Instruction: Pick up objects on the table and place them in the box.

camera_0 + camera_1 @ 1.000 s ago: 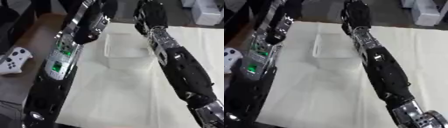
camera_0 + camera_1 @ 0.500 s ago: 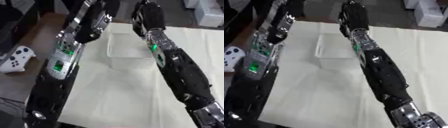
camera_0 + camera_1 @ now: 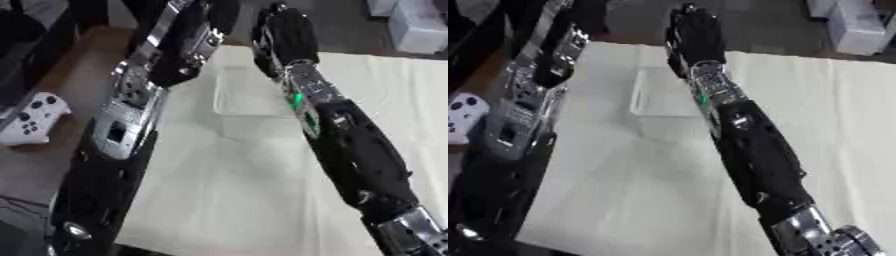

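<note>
A clear plastic box (image 3: pixel 249 95) stands on the cream cloth in the middle of the table. Both arms stretch away from me over the table. My right hand (image 3: pixel 693 30) is a dark shape just beyond the box's far right corner, above the cloth's far edge. My left hand (image 3: pixel 194 42) is a dark mass at the box's far left side, running up to the top edge of the view. A white game controller (image 3: pixel 31 117) lies on the bare table to the left of my left arm. I see nothing in either hand.
The cream cloth (image 3: pixel 236 190) covers most of the table, with a brown bare strip (image 3: pixel 66 75) on its left. White boxes (image 3: pixel 420 25) stand beyond the far right corner. Dark things crowd the far left.
My right arm has swung slightly to the left, and a green light now shows on its forearm. The box and the controller have stayed where they were.
</note>
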